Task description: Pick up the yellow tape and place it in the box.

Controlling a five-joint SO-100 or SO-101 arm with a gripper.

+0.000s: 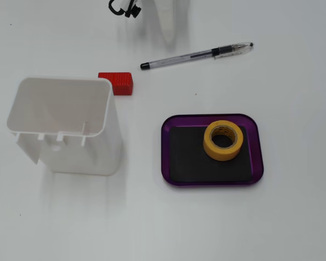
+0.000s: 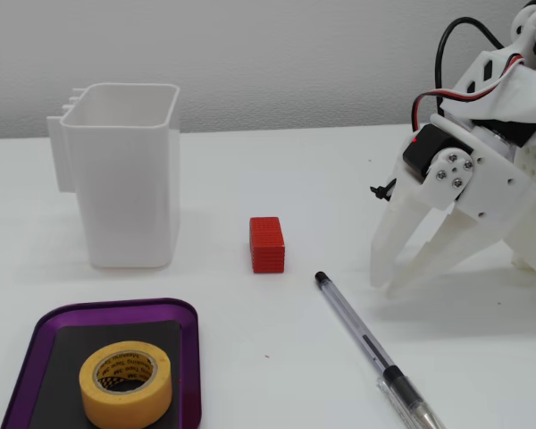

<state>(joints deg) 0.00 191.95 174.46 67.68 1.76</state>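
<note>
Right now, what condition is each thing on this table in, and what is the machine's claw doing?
yellow tape: lying flat inside the tray, hole up.
purple tray: flat on the table, holding only the tape.
white container: upright, open top, looks empty.
red block: loose on the table.
pen: lying on the table, capped.
end effector: slightly open, holding nothing, tips near the table.

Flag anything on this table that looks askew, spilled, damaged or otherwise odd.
Nothing stands out. The yellow tape lies flat inside the purple tray, the white container stands upright, the red block and pen lie intact on the table. The claw holds nothing.
</note>
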